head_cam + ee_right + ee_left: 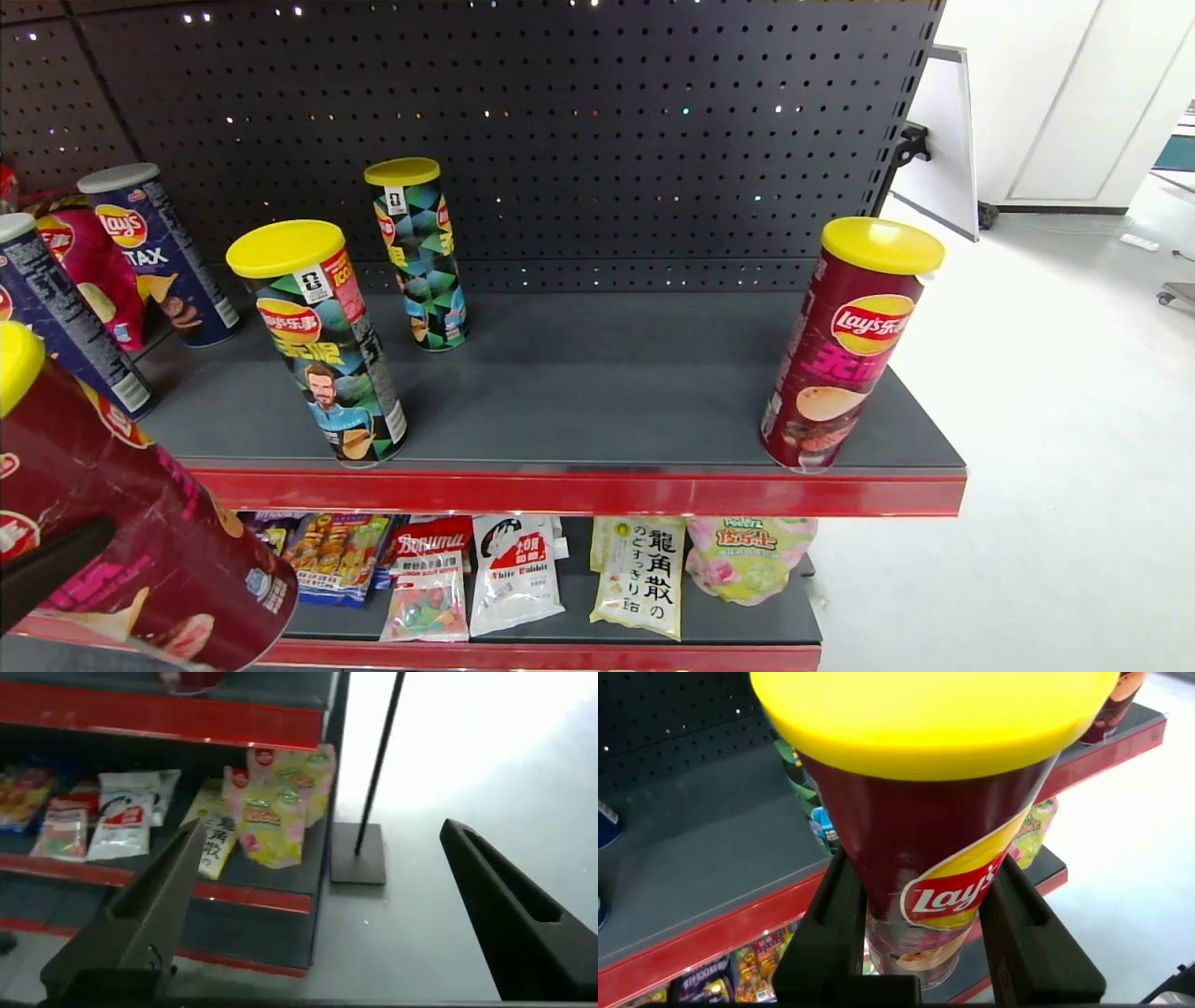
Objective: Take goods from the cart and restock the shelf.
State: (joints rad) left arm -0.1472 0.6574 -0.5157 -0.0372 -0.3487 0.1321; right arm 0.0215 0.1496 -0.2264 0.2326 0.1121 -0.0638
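Head view: The can (pixel 149 551) is in front of the shelf (pixel 579 492), off its left end and a bit lower than the top board. It leans, with its yellow lid up and its bottom down and out from the shelf. A black finger (pixel 51 560) lies across its side. On the shelf, a green can (pixel 322 345) stands near the front edge and a twin can (pixel 845 355) stands at the right end. The board between those two is bare. I think that is the spot for the can, so it has to go up, over the red edge, and stand straight.

Left wrist view: The left pincer (pixel 929 952) squeezes the can tight, one finger on each side, below the lid. The shelf lies just past the can, so this arm is the near one.

Right wrist view: The right pincer (pixel 327 924) is spread wide and holds nothing. It hangs lower than the shelf's top board, off the right end, near the bags (pixel 276 803) on the board below.
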